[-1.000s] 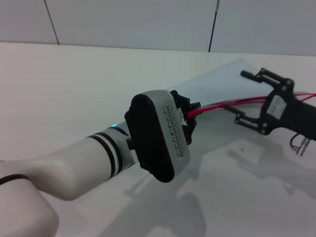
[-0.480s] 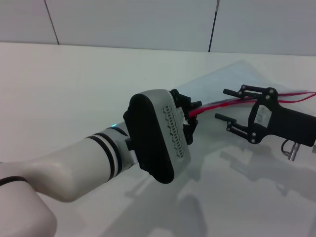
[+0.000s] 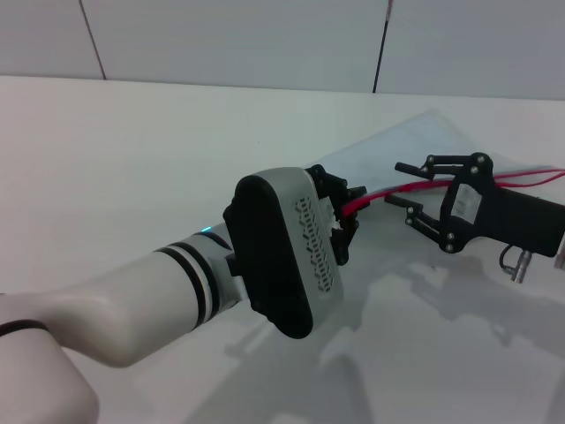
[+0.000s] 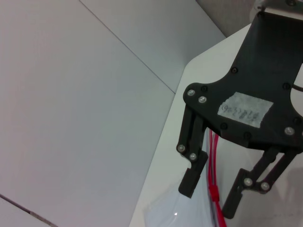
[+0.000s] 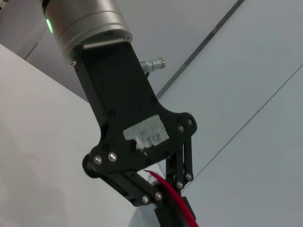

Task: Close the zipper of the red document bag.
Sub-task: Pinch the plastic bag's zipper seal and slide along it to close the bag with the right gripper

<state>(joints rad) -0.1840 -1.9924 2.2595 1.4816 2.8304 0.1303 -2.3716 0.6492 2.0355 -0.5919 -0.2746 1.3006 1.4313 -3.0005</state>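
The zipper (image 3: 388,192) ran as a thin red line across the right-centre of the head view, its long axis going from mid-frame out toward the right edge, rising slightly as it went. It edged the red document bag (image 3: 415,141), whose pale translucent sheet was held up off the white table (image 3: 132,150) by that edge, spreading toward the upper right.

At the zipper's mid-frame end, the left gripper (image 3: 346,212) was closed down on the red strip, pinning that end; the right wrist view showed its fingers (image 5: 163,198) with the red line coming out between them.

Just right of that, the right gripper (image 3: 406,184) hung with its fingers partly open and closing, one either side of the red line, not gripping it. The slider itself could not be made out. Judging from this, the closing pull would run along the zipper's axis, and the right gripper was the free one placed for it.
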